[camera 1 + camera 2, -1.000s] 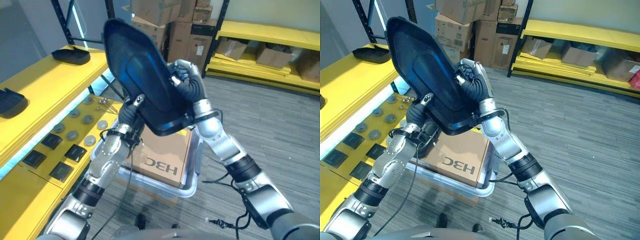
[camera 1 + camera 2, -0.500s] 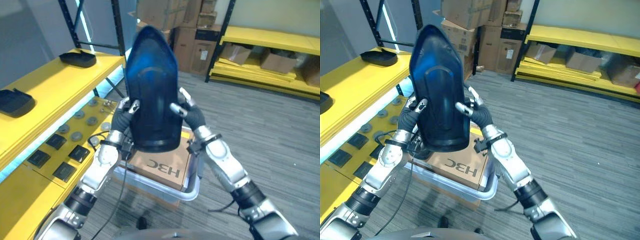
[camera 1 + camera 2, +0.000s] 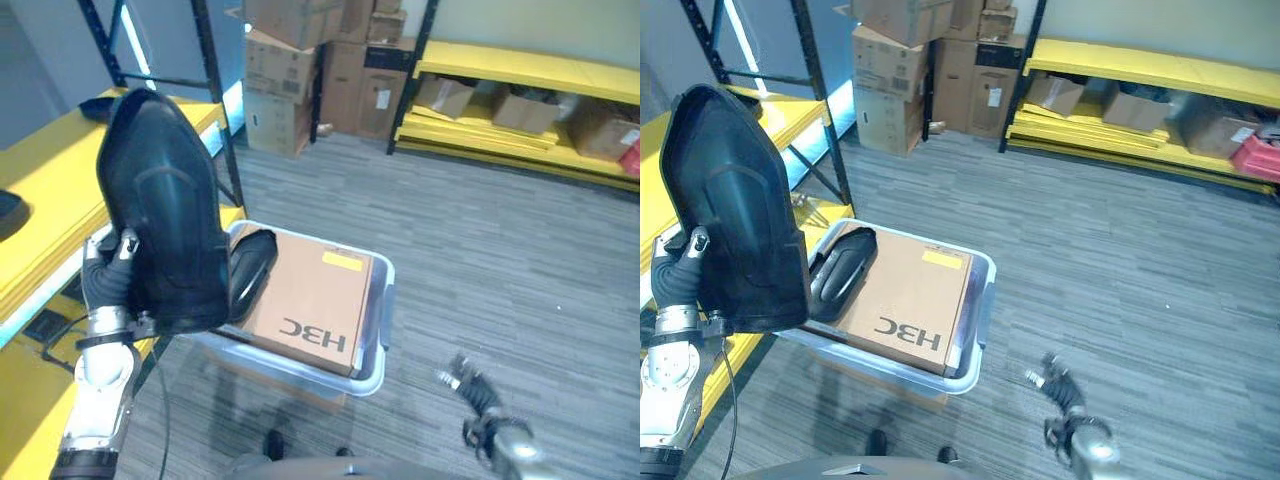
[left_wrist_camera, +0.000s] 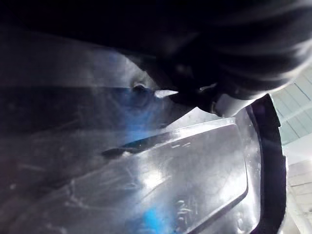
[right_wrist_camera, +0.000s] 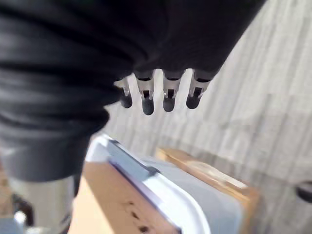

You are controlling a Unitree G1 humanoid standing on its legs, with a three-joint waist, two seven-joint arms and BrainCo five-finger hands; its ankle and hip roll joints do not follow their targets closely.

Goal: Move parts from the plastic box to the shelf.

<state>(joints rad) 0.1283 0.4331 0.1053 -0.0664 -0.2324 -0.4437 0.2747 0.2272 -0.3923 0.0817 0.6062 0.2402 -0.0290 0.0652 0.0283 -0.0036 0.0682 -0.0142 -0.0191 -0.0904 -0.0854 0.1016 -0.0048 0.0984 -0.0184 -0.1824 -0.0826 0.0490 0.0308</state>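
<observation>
Beside plastic box [image 3: 372,372]: left hand [image 3: 108,275] gripping one black part [image 3: 165,235]; second part [image 3: 250,272] inside.

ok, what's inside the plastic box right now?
In the plastic box: a cardboard box filling most of it, and a black part lying on top of it. The held black shell in the left hand covers that corner.

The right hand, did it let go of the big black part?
Yes. The right hand has dropped low, past the plastic box, with fingers straight; the left hand alone holds the black part.
</observation>
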